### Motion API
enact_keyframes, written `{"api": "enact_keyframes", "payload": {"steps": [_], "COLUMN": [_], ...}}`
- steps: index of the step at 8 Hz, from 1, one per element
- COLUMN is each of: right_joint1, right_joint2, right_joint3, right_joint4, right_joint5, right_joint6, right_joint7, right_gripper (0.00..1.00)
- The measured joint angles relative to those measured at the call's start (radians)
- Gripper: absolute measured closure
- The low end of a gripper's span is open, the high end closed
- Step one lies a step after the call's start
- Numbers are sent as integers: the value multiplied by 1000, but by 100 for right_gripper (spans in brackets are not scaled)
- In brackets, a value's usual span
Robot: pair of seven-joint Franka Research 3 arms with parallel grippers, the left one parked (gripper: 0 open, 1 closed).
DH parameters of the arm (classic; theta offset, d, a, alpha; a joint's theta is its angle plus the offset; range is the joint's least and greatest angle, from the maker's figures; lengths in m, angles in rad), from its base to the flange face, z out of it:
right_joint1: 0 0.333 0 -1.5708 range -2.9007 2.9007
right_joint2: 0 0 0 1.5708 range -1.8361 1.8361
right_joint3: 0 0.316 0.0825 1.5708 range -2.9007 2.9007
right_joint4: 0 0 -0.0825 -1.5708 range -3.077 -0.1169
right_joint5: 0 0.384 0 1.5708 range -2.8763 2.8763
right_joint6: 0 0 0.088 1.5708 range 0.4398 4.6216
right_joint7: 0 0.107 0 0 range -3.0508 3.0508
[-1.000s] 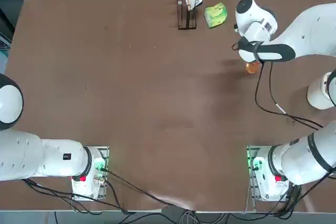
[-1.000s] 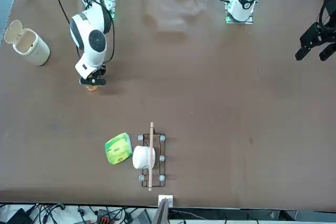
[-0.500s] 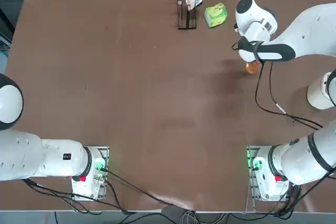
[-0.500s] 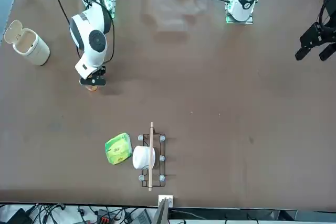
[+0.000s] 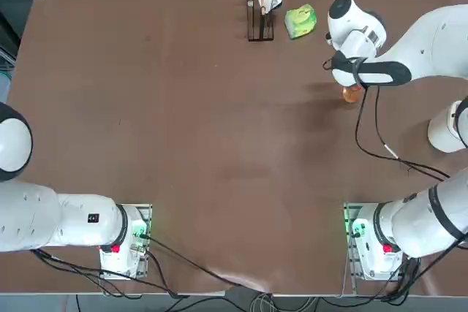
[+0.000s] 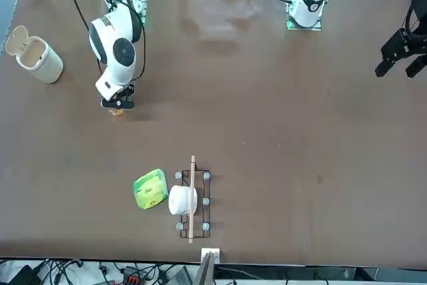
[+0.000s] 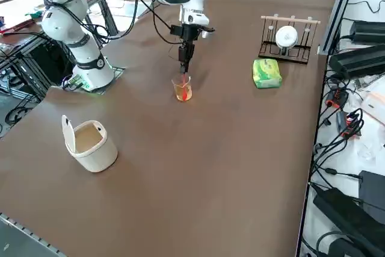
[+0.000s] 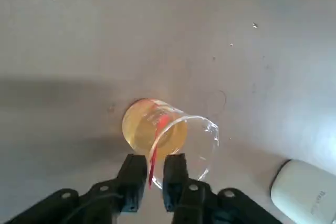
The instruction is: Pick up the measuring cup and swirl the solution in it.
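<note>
Top view: one green-yellow lump [image 5: 300,21]

Measuring cup [image 8: 202,148], clear, upright, holds amber solution [image 8: 140,127].

Overhead and opposite cameras are looking down on the same brown tabletop [image 5: 219,144]. A raised side camera is facing diagonally across it; the wrist camera is viewing it closely.

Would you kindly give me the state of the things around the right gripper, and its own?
Right gripper: open at the cup's rim, fingers apart
Measuring cup: upright, partly filled
Solution: translucent amber, inside the cup
White lidded bin: upright, lid open
Wire rack: standing upright
</note>
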Motion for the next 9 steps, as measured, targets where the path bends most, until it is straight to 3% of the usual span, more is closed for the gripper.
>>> {"api": "enact_keyframes", "payload": {"steps": [1,3,7,9], "right_joint1": [0,0,-17,-82], "right_joint2": [0,0,-4,-12], "right_joint3": [1,1,-4,-8], "right_joint4": [0,1,55,79], "right_joint5": [0,0,7,149], "right_joint6": [-1,-1,-16,-26], "right_joint7": [1,3,-29,-199], "right_gripper": [88,98,98,98]}}
